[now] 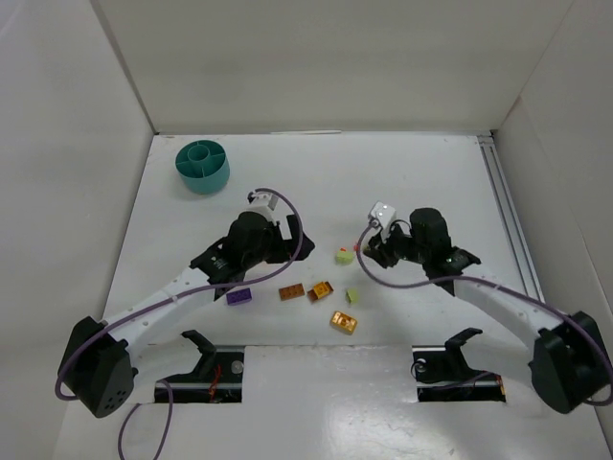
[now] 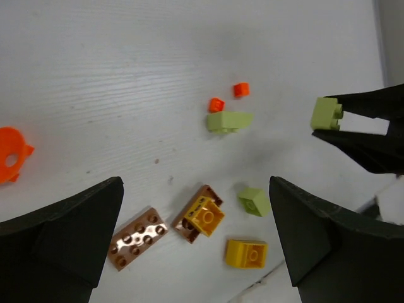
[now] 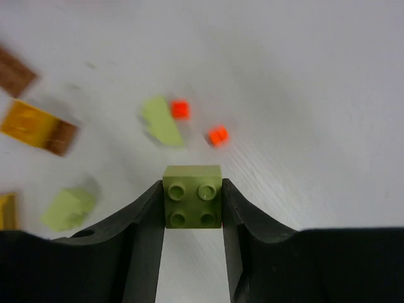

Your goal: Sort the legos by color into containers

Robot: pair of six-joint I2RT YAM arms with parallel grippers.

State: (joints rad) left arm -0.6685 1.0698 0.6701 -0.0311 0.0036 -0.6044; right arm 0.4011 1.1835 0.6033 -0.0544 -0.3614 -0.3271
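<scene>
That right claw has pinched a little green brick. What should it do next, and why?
Probably lift it and carry it toward the teal tub. The right gripper already clamps the green brick between both fingers, and the tub sits far off at the table's back left.

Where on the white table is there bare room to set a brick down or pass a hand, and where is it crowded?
Bare patches: the wide stretch right of the round teal plastic tub along the far wall, and the strip beside the right rail. Crowded: the middle, where small plastic bricks cluster between the left gripper and right gripper.
</scene>
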